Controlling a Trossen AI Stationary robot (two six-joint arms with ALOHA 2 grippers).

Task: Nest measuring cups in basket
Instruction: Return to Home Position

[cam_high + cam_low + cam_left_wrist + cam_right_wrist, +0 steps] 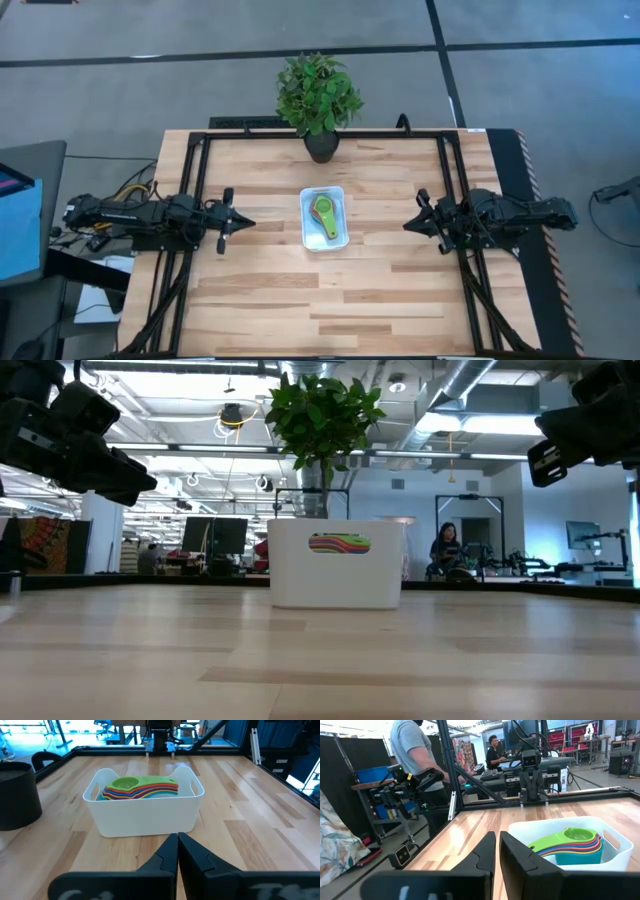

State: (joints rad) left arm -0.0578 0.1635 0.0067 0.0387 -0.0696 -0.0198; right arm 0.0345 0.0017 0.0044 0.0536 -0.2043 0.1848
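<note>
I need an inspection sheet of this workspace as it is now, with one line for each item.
Surface: wooden table, carrying only the basket and a plant.
Job's things: measuring cups nested in one stack, green on top, inside the white basket at mid-table.
Clutter: potted plant at the far edge; nothing else seen.
Grippers: left gripper shut and right gripper slightly open, empty, one on each side, apart from the basket.
Cables: bundle beside the left arm's base, off the table.
Surroundings: open workshop; people beyond the table.
</note>
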